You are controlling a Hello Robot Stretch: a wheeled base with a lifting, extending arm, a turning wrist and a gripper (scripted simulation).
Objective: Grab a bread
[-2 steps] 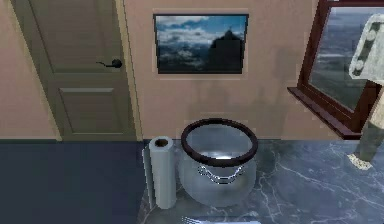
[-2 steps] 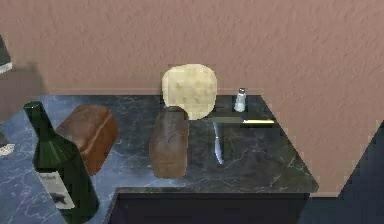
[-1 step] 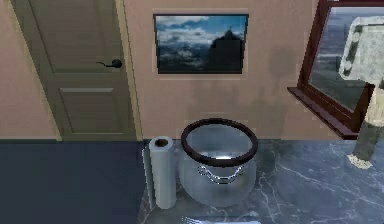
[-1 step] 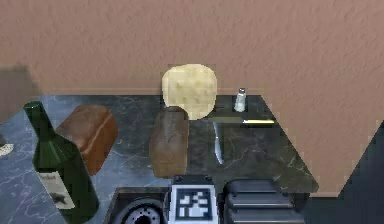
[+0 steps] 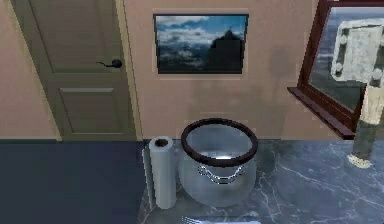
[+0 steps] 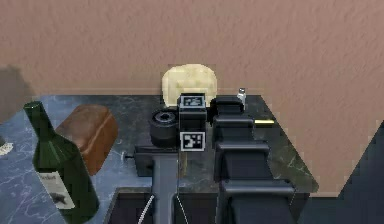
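Observation:
A pale, rounded loaf of bread (image 6: pixel 190 79) lies on the dark marble counter (image 6: pixel 290 150) close to the wall. A brown loaf (image 6: pixel 88 135) rests further toward the arm side view's left. The arm (image 6: pixel 165 190) rises from the bottom edge, with its two marked white squares (image 6: pixel 192 120) in front of the pale loaf. The gripper (image 6: pixel 160 125) is folded back toward the bottom edge, left of the arm. I cannot tell whether it holds anything.
A dark green bottle (image 6: pixel 55 160) stands at the arm side view's lower left. In the forward view a metal pot (image 5: pixel 218 160) and a paper towel roll (image 5: pixel 161 172) sit on the marble counter (image 5: pixel 320 185). A door (image 5: pixel 75 65), a framed picture (image 5: pixel 200 43) and a window (image 5: pixel 350 60) lie beyond.

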